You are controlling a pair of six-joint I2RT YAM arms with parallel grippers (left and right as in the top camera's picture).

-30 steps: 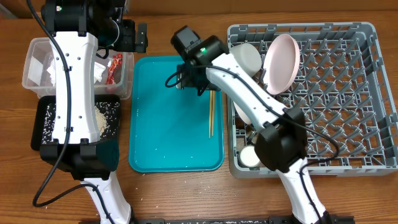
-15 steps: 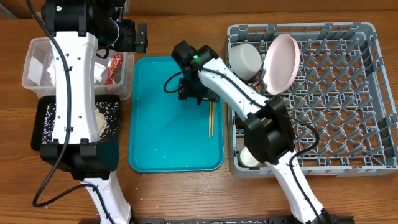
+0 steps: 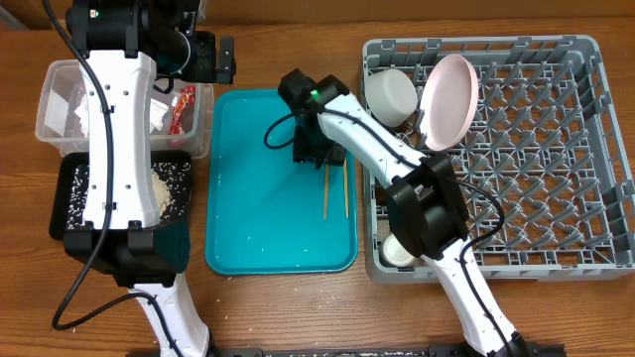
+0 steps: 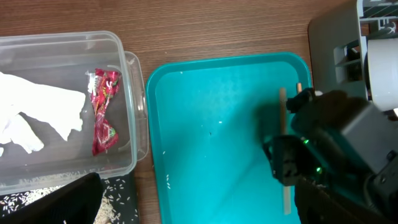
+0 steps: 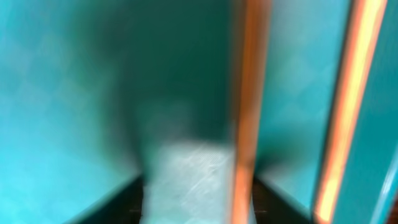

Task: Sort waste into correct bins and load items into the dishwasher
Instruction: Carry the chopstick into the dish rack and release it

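Fingers of the right gripper (image 3: pixel 311 151) are down on the teal tray (image 3: pixel 258 198) around the middle of the chopsticks. Overhead hides the jaws under the wrist. The right wrist view is a blurred close-up: one pale finger pad (image 5: pixel 186 180) just beside a stick (image 5: pixel 249 93), second stick (image 5: pixel 351 93) off to the right. Cannot tell if anything is gripped. Left gripper (image 3: pixel 220 59) hangs at upper left of the frame, above the gap between tub and teal tray, jaws wide, nothing in them.

Grey dish rack (image 3: pixel 556 198) fills the right side. Pink plate (image 3: pixel 448 99) stands tilted in its upper left, white bowl (image 3: pixel 390 94) just left of the plate, small white cup (image 3: pixel 399 250) at the rack's lower left corner by the right arm.

Clear tub (image 3: pixel 45 99) sits upper left, black tray (image 3: pixel 60 203) directly below it, rice (image 3: pixel 164 188) inside the tray.

Overhead shows the two chopsticks apart on the tray's right half, one (image 3: pixel 324 188) left of the other (image 3: pixel 345 188), roughly parallel. The left wrist view shows one full stick (image 4: pixel 283 149), the other mostly behind the right arm. That view also gives the tub contents more clearly: white tissue (image 4: pixel 37 118) on the left, red-and-silver wrapper (image 4: pixel 104 115) on the right.
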